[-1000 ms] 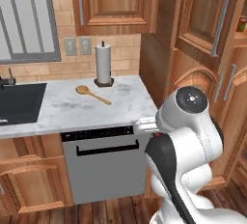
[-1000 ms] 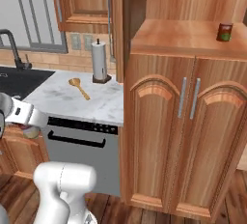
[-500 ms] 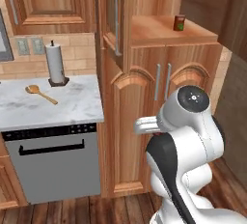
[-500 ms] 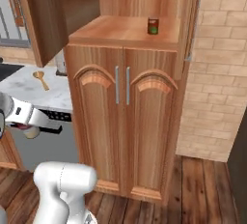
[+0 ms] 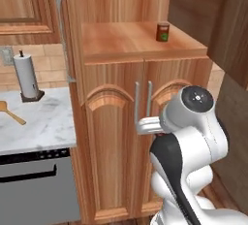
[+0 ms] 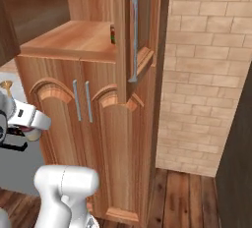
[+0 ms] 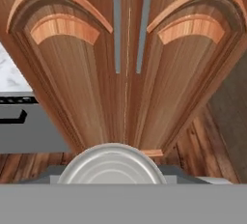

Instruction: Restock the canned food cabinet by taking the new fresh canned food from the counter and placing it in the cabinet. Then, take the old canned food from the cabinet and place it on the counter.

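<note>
Bearing a green-touched label, old can [image 5: 163, 31] stands in cabinet [image 5: 126, 40] niche.

cabinet [image 5: 116, 136]: warm-brown wood, smooth, visible grain
bar handles [image 7: 130, 27]: grey, matt metal
counter [image 5: 36, 127]: white veined marble, smooth
can lid [image 7: 112, 166]: silvery metal

A paper towel roll [image 5: 25, 76] stands upright on a dark base, a wooden spoon [image 5: 9, 113] lying near it. A brick wall [image 6: 206, 70] rises above plank flooring [image 6: 184, 200].
</note>
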### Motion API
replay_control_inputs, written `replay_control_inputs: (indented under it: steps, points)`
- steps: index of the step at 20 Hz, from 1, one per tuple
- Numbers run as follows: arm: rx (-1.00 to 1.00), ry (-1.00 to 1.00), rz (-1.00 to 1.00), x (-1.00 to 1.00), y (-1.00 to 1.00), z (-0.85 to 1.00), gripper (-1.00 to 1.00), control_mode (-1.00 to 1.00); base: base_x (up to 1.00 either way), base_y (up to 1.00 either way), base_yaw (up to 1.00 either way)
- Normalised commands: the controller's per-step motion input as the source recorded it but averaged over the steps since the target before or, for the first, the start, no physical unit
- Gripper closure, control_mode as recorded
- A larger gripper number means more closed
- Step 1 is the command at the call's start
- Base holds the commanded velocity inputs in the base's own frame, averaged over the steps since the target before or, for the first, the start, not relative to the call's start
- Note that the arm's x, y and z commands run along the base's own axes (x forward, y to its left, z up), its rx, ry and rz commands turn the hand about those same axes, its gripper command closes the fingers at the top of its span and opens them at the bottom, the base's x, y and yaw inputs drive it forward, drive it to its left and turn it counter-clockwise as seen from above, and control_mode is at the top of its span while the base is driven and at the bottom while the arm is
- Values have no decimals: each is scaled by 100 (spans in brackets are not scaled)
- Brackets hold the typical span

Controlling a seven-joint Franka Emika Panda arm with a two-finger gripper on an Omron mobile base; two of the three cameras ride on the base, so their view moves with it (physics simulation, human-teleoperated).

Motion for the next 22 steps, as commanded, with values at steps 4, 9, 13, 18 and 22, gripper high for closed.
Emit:
replay_control_inputs:
  steps: [4, 9, 13, 18, 22]
  points:
    - [0, 0, 0, 0, 0, 0, 100, 100, 81, 0, -5]
    - [0, 0, 0, 0, 0, 0, 100, 100, 81, 0, -4]
    - [-1, -2, -1, 0, 5, 19, 100, -100, 20, 10, -2]
    - [-3, -18, -4, -16, 4, 94, 100, -100, 0, 0, 0]
    - [0, -18, 0, 39, 0, 100, 100, -100, 0, 0, 0]
